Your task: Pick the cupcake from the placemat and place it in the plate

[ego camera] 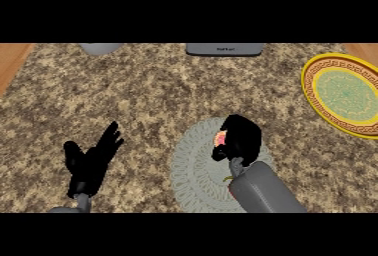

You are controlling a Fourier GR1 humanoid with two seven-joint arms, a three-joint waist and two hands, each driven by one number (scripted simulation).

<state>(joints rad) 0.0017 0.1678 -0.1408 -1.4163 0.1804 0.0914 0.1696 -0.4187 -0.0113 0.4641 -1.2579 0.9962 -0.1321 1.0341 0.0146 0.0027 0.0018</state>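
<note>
Cupcake (pixel 220 138) sits on the round placemat (pixel 193 175), right robot hand (pixel 242 140) curled around it. Plate (pixel 325 107) lies far right on the tabletop (pixel 148 90). Left robot hand (pixel 92 160) rests open, near left.

Speckled brown granite counter (pixel 148 95), wooden strips (pixel 13 60) at its far corners, grey appliance (pixel 224 49) at back.

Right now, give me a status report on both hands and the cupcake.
Right hand curled over cupcake, on placemat. Left hand open, resting lower left. Plate far right, path looks unobstructed.
</note>
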